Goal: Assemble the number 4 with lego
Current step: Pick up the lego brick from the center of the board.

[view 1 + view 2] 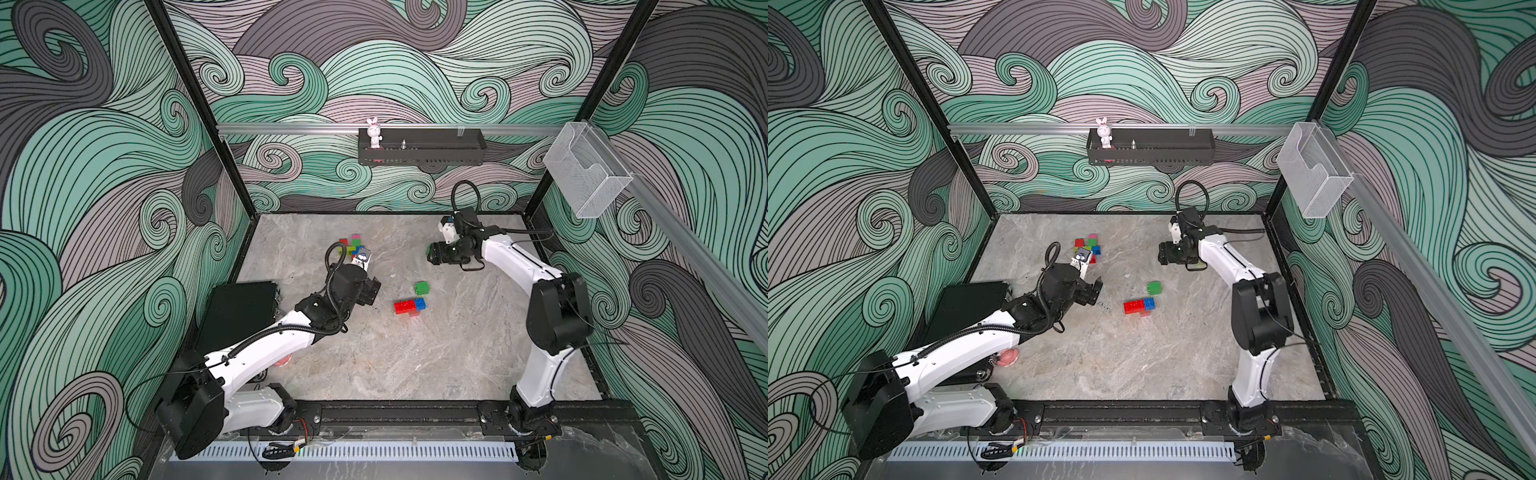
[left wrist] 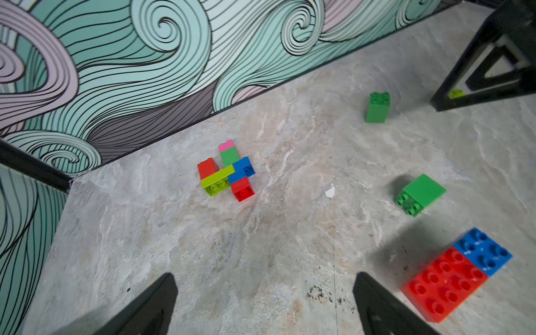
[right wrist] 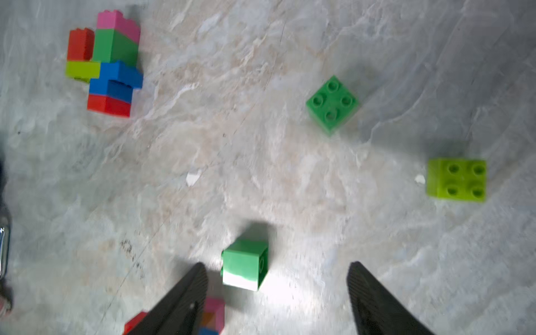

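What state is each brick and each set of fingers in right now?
left gripper: fingers open, empty.
right gripper: fingers open, empty.
brick cluster: joined, lying flat, studs sideways.
red and blue block: joined, studs up.
tipped green brick: on its side, loose.
upright green brick: studs up, loose.
lime brick: loose, apart from the others.

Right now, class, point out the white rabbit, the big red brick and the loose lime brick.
white rabbit [image 1: 375, 135], in a top view, on its body.
big red brick [image 1: 404, 306], in a top view, on its studded top.
loose lime brick [image 3: 465, 180], in the right wrist view, on its studded face.
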You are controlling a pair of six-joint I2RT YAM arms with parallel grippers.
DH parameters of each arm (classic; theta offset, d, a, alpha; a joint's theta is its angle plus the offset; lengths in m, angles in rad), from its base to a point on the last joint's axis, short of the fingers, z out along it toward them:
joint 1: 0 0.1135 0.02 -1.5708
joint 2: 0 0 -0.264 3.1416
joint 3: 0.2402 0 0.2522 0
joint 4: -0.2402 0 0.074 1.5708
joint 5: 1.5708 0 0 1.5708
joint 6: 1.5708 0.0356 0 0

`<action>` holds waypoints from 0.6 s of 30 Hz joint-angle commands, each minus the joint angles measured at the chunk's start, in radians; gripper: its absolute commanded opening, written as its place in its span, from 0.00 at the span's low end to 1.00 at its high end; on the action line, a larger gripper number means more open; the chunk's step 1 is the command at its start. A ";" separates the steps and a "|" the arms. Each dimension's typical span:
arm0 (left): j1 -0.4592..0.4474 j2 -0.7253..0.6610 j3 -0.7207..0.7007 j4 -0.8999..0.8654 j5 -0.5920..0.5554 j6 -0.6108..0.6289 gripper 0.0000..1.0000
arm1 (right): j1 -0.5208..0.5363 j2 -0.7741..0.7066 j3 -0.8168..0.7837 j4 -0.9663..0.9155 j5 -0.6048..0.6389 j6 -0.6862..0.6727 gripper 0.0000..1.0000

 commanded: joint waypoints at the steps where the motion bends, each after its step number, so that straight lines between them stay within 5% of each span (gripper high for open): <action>1: 0.012 -0.041 0.014 -0.063 -0.075 -0.089 0.99 | -0.017 0.123 0.119 -0.087 0.025 -0.130 0.99; 15: 0.019 -0.089 -0.053 -0.131 -0.117 -0.101 0.99 | -0.020 0.574 0.744 -0.320 0.030 -0.301 0.97; 18: 0.018 -0.078 -0.038 -0.148 -0.126 -0.088 0.99 | -0.021 0.590 0.774 -0.358 -0.005 -0.303 0.92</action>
